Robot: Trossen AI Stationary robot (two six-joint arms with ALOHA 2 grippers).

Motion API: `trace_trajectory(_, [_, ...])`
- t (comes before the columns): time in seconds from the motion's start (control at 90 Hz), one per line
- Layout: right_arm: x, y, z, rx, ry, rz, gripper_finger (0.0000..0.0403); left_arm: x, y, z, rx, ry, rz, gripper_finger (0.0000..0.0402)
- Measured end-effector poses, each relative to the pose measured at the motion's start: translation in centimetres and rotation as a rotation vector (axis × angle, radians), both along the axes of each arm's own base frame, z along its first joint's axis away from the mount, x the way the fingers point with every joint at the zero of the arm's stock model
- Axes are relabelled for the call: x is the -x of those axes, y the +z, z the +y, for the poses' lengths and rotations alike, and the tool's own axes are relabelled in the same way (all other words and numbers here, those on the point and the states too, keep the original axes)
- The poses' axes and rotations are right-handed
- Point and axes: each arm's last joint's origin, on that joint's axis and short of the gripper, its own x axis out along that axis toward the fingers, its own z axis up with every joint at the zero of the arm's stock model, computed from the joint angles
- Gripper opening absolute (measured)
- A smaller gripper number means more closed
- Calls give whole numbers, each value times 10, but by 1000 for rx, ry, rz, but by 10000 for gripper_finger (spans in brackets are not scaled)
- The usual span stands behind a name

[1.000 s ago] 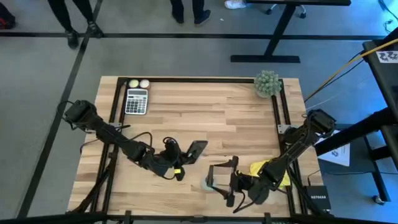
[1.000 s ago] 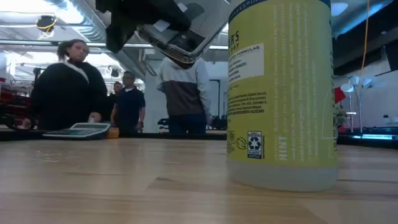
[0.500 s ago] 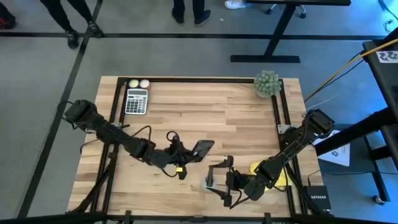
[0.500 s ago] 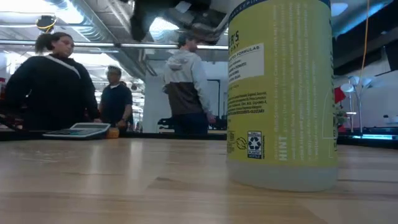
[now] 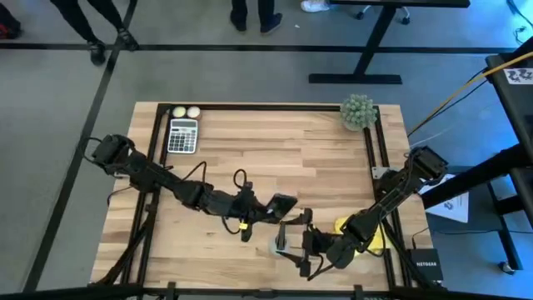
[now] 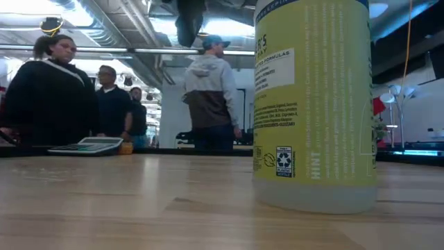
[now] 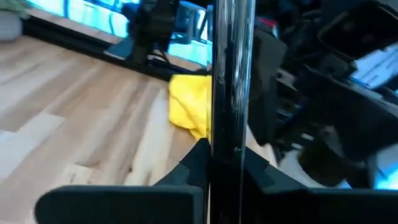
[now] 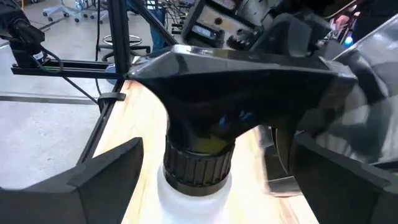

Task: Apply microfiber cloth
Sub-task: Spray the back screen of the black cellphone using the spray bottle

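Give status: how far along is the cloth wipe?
Done: the left hand grips the thin black phone, seen edge-on in its wrist view. In hand: the right hand sits open around the neck of the yellow-labelled plastic spray bottle, which stands on the light wooden table. Left: the bright yellow microfiber cloth lies bunched beside the right arm, ungripped, not yet on the phone.

From above I see my left gripper (image 5: 271,205) holding a black phone (image 5: 284,202) above the table (image 5: 275,150), near its front. My right gripper (image 5: 305,242) sits at a spray bottle (image 5: 281,242), with the yellow cloth (image 5: 376,237) just beside that arm.
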Motion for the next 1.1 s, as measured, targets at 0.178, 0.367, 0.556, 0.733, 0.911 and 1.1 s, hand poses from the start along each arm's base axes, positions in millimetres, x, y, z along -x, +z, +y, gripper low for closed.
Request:
trace_trajectory(0.178, [0, 0, 0, -1, 0, 0, 359, -4, -7, -2, 1, 1, 1, 17])
trace_trajectory(0.367, [0, 0, 0, -6, 12, 3, 288, -5, -7, -3, 3, -2, -18, 17])
trace_trajectory(0.556, [0, 0, 1, -8, 22, 6, 220, -5, -7, -3, 3, 0, -17, 17])
trace_trajectory(0.733, [0, -1, 0, -3, 19, 11, 201, -5, -7, -3, 2, 0, -16, 17])
trace_trajectory(0.911, [0, -1, 0, 7, 18, 15, 227, -5, -7, -2, -2, 1, -17, 17])
trace_trajectory(1.1, [7, 9, -4, 17, 59, 50, 282, 0, 3, 0, -47, 38, -29, 17])
